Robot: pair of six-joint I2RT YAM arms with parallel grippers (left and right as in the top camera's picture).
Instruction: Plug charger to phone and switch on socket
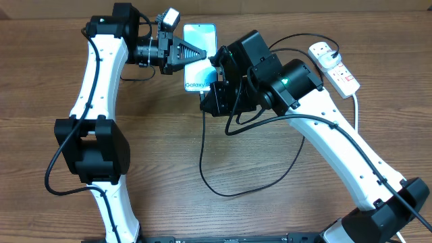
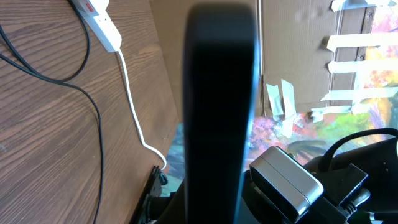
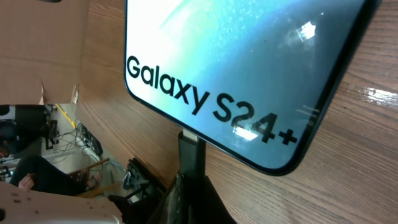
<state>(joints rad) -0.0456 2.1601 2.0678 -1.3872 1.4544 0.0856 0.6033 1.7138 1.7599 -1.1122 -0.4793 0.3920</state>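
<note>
1. The left hand (image 1: 197, 54) pinches the phone (image 1: 200, 34) near the far edge of the tabletop (image 1: 162, 142), likely to steady it.
2. The right hand (image 1: 211, 89), pressed together on the charger (image 3: 191, 149) tip, holds it against the phone's port edge.
3. The socket (image 1: 335, 66) lies at the far-right corner, its switch not yet pressed.

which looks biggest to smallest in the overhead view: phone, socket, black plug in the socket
1. phone, widest, though partly hidden and possibly raised nearer the camera
2. socket, similar length but narrower
3. black plug, clearly smallest
</note>
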